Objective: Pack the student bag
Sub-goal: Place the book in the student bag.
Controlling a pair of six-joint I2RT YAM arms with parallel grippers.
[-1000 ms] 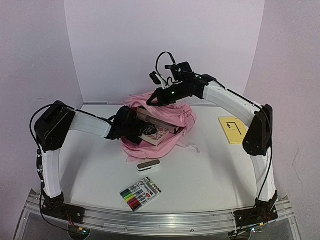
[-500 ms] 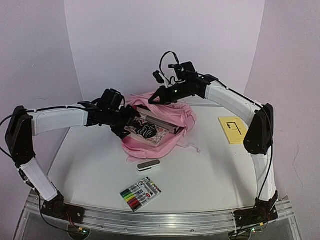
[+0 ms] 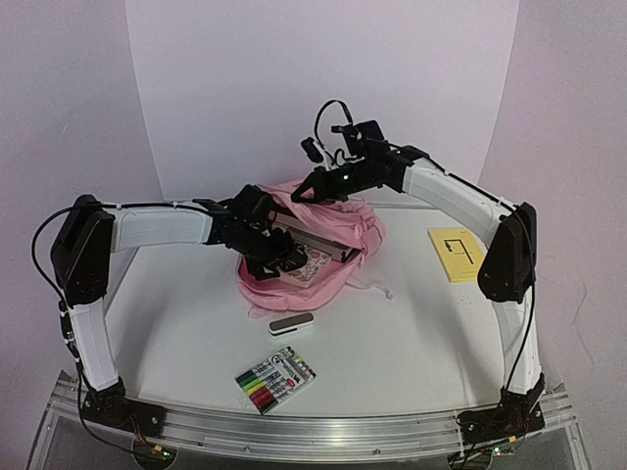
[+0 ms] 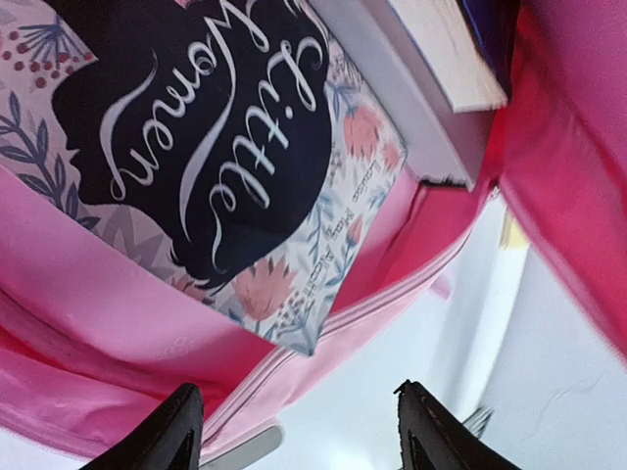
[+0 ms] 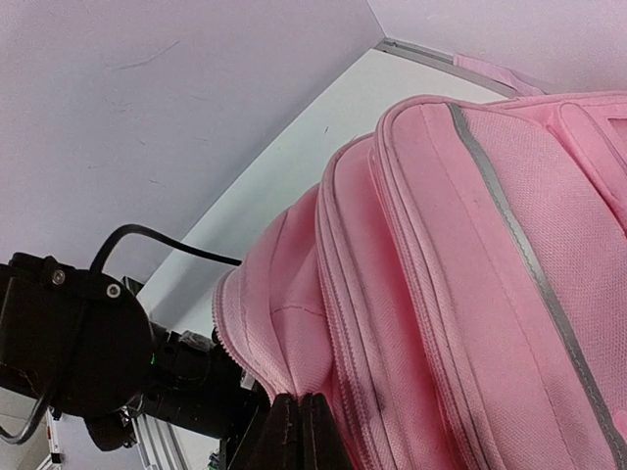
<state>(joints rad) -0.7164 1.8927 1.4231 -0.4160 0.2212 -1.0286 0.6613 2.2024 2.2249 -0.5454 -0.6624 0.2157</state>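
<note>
The pink student bag (image 3: 338, 230) lies open at the table's middle back. A "Little Women" book (image 3: 307, 262) sticks out of its mouth, under a thicker grey-edged book (image 3: 312, 233). My left gripper (image 3: 269, 257) is open and empty at the left side of the opening. In the left wrist view its gripper (image 4: 306, 431) hangs just past the "Little Women" book's (image 4: 216, 147) corner and the bag's zip edge (image 4: 323, 328). My right gripper (image 3: 300, 193) is shut on the bag's upper edge and holds it raised; in the right wrist view the gripper (image 5: 302, 431) pinches the pink fabric (image 5: 460, 245).
A white eraser-like bar (image 3: 291, 324) lies in front of the bag. A pack of coloured markers (image 3: 275, 379) lies near the front edge. A yellow notepad (image 3: 457, 254) lies at the right. My left arm's black wrist (image 5: 78, 343) shows beyond the bag.
My left gripper has swung back to the right, from beside the bag to the book at its mouth. The right gripper has kept its hold on the bag's edge.
</note>
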